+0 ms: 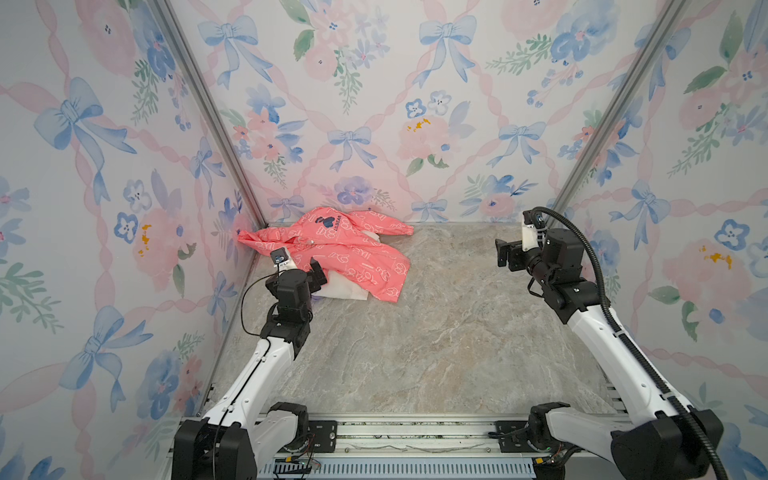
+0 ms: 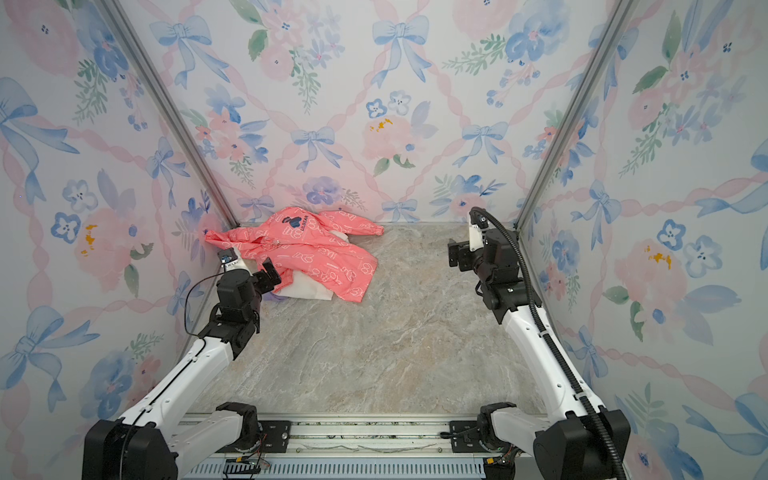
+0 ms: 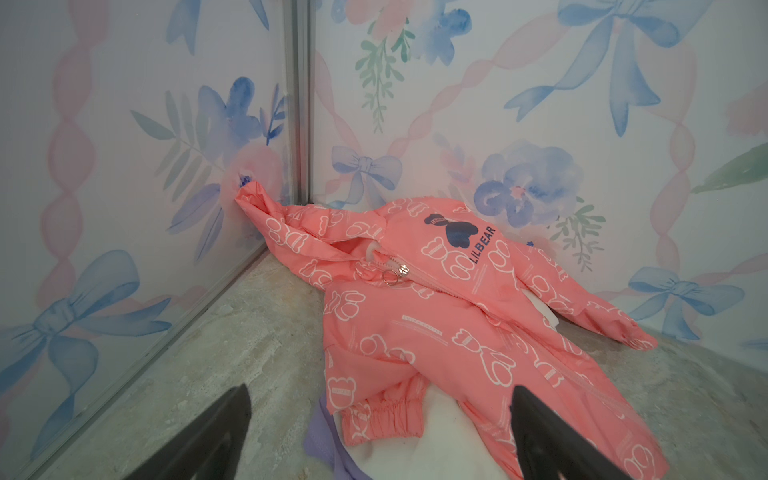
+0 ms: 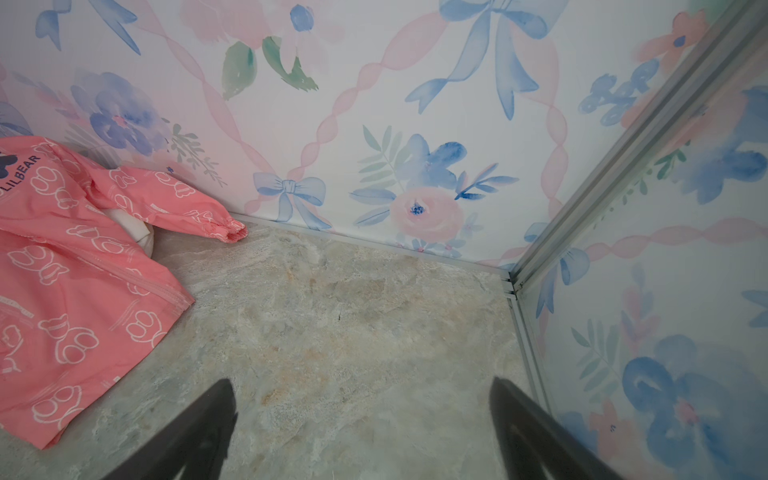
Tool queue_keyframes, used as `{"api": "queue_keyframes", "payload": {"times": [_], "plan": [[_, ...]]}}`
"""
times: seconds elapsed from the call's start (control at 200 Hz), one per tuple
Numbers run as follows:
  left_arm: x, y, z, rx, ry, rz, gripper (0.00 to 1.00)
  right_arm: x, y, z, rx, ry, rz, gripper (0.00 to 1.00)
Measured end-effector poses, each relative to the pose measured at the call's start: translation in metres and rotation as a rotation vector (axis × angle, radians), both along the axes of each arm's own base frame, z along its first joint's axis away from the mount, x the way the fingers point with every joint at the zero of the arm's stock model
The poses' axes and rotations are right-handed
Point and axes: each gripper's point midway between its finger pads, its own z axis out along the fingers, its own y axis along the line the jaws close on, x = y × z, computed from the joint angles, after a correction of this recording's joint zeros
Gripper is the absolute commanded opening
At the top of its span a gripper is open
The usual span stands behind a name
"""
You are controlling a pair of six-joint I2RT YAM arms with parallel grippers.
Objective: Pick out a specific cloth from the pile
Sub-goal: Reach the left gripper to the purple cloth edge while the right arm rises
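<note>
The pile lies in the far left corner of the floor. On top is a coral-pink jacket with white print and a navy bear logo, over a white cloth. Only a narrow lavender edge of the cloth peeks out under the white one beside the jacket's cuff; in a top view the cloth is a sliver. My left gripper hovers open well above the table, its fingers not around the cuff, holding nothing. My right gripper stands open and empty at the far right.
Flowered walls close in the marble-patterned floor on three sides, with metal posts in the corners. A jacket sleeve reaches along the back wall. Both arm bases sit on a rail at the front.
</note>
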Motion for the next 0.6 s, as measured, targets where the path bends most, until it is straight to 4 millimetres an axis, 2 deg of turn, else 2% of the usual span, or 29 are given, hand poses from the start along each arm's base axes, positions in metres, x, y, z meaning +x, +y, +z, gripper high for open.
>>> {"api": "queue_keyframes", "payload": {"times": [0.13, 0.25, 0.41, 0.525, 0.6], "plan": [[0.005, -0.012, -0.019, -0.085, 0.080, -0.065, 0.98, -0.004, -0.005, -0.024, 0.076, 0.103, -0.022, 0.97], [0.011, -0.017, -0.032, -0.188, 0.129, -0.088, 0.98, -0.003, 0.005, -0.046, 0.145, 0.189, 0.001, 0.97], [0.019, -0.017, -0.049, -0.316, 0.191, -0.085, 0.92, -0.004, 0.045, -0.070, 0.185, 0.279, 0.098, 0.97], [0.021, -0.008, -0.059, -0.401, 0.217, -0.053, 0.86, -0.010, 0.073, -0.077, 0.203, 0.313, 0.162, 0.97], [0.020, -0.001, -0.063, -0.449, 0.224, -0.022, 0.82, -0.012, 0.083, -0.078, 0.215, 0.321, 0.184, 0.97]]}}
